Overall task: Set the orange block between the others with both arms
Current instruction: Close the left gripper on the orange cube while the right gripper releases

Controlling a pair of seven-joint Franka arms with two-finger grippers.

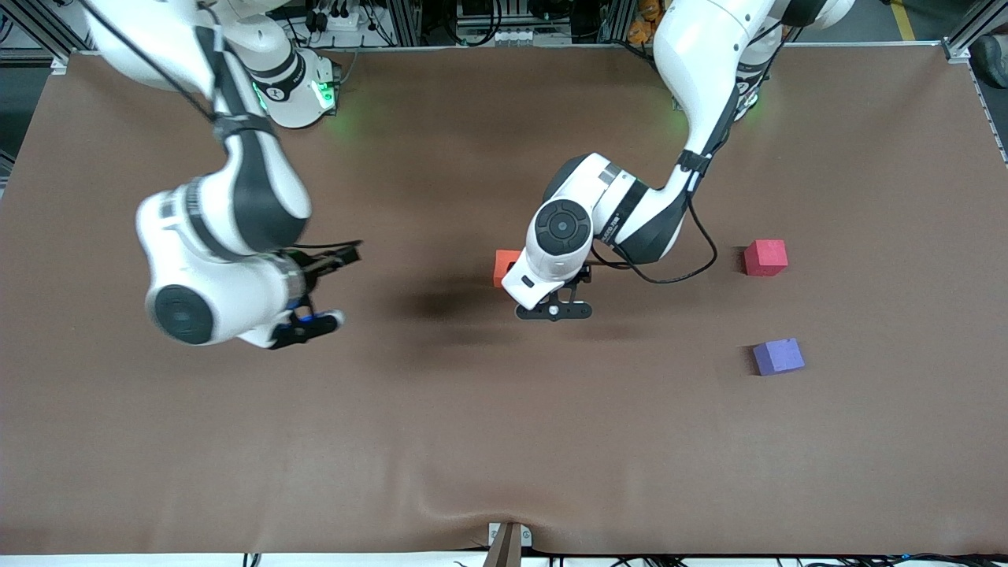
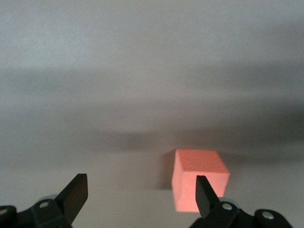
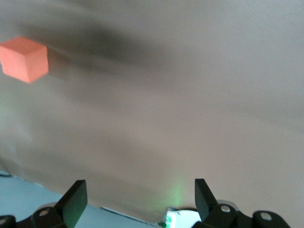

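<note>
Two open-jawed grippers are in play: the left gripper [image 1: 554, 310] hangs just beside the orange block [image 1: 505, 268] at mid-table, the right gripper [image 1: 321, 288] is moving, and this seemingly light, soft, grippy cube wants pinching across flat opposite faces.

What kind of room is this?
Probably a robot lab: two white arms work over a brown table with an orange block, metal framing and cables along its edge.

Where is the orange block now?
The orange block sits on the table mid-way, partly hidden beside the left claw, well toward the right arm's end from the red block.
</note>
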